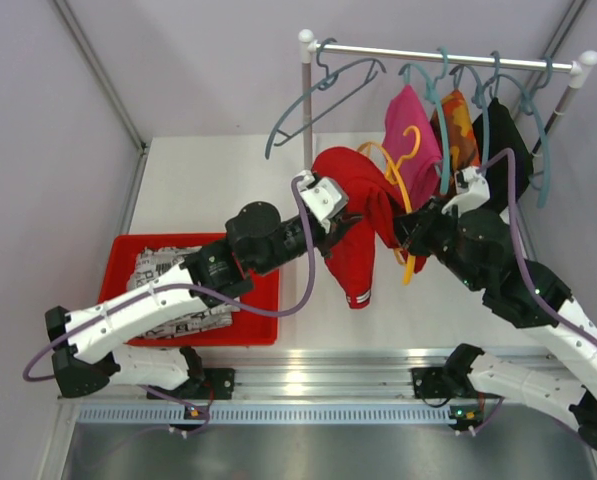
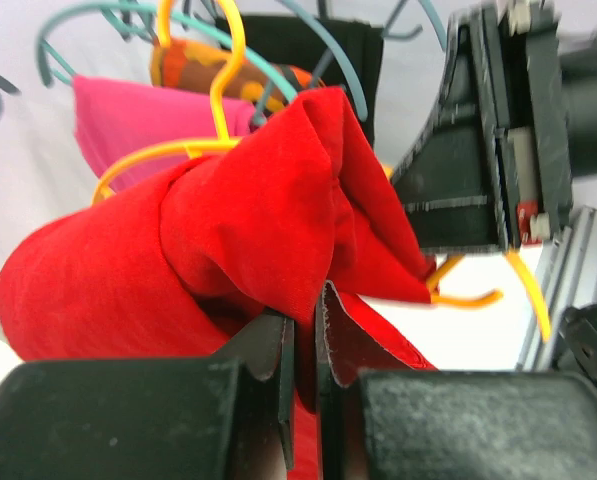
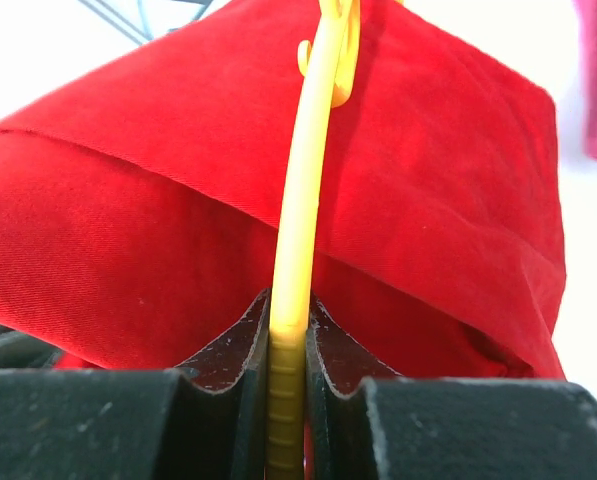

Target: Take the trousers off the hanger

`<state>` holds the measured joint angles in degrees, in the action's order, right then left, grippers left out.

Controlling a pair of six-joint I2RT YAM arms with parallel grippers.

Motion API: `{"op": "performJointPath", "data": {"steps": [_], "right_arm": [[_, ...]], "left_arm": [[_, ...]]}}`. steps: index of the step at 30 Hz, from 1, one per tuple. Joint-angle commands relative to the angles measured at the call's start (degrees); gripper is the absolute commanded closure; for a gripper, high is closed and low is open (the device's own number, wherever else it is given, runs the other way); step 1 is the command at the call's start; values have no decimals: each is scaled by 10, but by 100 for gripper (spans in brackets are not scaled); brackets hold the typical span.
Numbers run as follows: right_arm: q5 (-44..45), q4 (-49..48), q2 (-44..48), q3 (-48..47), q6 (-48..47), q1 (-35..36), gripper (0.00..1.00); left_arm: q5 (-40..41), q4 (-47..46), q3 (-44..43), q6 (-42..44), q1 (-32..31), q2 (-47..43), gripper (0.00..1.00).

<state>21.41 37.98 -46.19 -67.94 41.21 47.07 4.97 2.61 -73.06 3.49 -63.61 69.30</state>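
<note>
Close up, the left gripper [image 2: 303, 322] is pinched tight on a fold of soft red cloth trousers [image 2: 228, 250]. The right gripper [image 3: 288, 335] is clamped on the thin yellow plastic hanger [image 3: 303, 200] that this cloth drapes. Only the overhead view shows black-and-white patterned trousers [image 1: 168, 268] in a red plastic tray [image 1: 266, 300] back under the left arm. Beyond both grippers, magenta pink trousers [image 1: 410, 125], orange camouflage trousers [image 1: 459, 122] and plain black trousers [image 1: 505, 148] hang from a metal rail [image 1: 448, 55].
</note>
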Motion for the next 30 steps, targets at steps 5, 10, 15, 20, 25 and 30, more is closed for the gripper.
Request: {"op": "performJointPath", "data": {"steps": [5,10,15,20,25,30], "right_arm": [[-57,-209,40,61,36,0,100],[-89,-272,48,96,41,-1,100],[-69,-291,68,118,55,-1,100],[-74,-343,112,136,8,0,100],[-35,-284,124,103,-1,-1,100],[-51,-277,104,96,9,-1,100]], "left_arm": [[-67,-146,-88,70,-6,-12,100],[-159,-89,-147,79,-6,21,100],[-203,-60,-166,76,-6,36,100],[-142,-4,-164,95,-6,31,100],[-54,35,-119,107,-6,-3,100],[-7,29,-71,31,-6,-34,100]]}}
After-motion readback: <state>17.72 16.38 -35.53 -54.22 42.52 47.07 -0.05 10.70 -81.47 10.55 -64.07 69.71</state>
